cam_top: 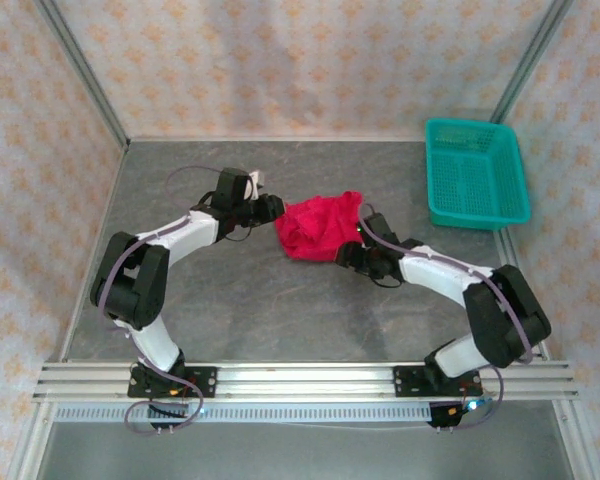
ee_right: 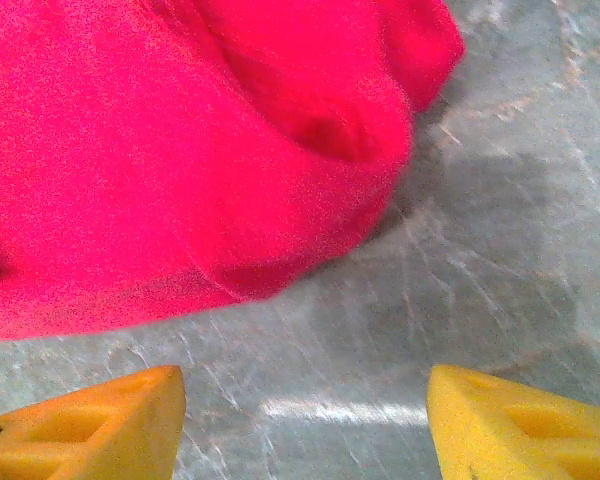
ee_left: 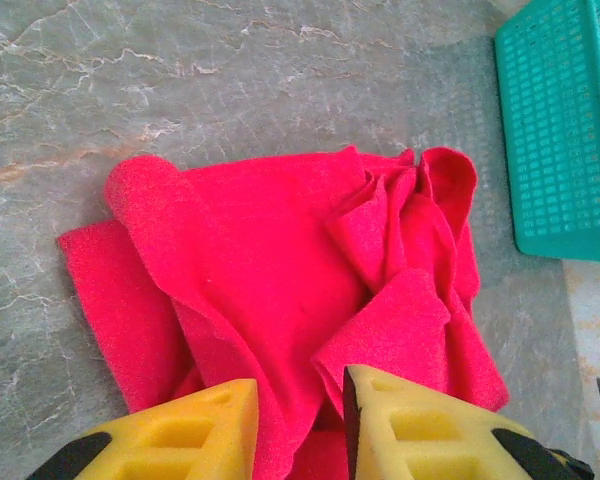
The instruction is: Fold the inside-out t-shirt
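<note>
The t-shirt [cam_top: 318,228] lies bunched, so its sleeves and neck label cannot be made out. In the left wrist view its near edge runs behind the fingers of the left gripper [ee_left: 300,382] and off the bottom edge, and the teal basket [ee_left: 560,130] is cut off at the right. In the right wrist view the cloth is blurred and cropped at the top and left.

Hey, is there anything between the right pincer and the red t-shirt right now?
Nothing visible. The right pincer is open just short of the t-shirt, with a strip of bare table between them. The teal basket sits off at the table's far right corner, out of the path.
</note>
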You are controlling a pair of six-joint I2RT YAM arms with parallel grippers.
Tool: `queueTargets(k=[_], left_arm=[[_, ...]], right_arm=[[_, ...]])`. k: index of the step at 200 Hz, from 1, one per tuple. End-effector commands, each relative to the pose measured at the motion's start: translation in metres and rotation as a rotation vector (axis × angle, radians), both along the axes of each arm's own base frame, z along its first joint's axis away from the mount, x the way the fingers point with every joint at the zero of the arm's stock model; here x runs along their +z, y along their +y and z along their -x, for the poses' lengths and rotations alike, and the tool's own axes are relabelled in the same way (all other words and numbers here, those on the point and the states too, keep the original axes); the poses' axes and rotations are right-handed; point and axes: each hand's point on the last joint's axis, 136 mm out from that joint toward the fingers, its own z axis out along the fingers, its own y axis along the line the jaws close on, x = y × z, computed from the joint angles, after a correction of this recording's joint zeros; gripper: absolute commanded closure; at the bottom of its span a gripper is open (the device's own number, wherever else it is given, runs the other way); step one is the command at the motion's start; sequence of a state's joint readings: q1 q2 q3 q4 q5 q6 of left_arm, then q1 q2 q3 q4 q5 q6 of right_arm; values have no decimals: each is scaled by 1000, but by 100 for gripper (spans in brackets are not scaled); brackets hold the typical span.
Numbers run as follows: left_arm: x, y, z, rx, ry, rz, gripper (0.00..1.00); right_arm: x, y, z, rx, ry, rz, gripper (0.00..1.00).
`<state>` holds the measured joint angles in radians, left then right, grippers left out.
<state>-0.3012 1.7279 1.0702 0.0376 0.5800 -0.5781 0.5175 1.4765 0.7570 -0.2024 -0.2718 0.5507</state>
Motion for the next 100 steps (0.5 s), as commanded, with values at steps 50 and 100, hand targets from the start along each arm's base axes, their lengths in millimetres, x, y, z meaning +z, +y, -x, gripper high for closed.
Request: queueTargets(k=[50,100], left_arm=[[-8,-1,7,-15,20,3,74],[-14,-3,6,-19,29,15,76]], right_arm=[[-18,16,-35,-23,-42,-9,65],[-14,18,-43,-16,-65,5,68]])
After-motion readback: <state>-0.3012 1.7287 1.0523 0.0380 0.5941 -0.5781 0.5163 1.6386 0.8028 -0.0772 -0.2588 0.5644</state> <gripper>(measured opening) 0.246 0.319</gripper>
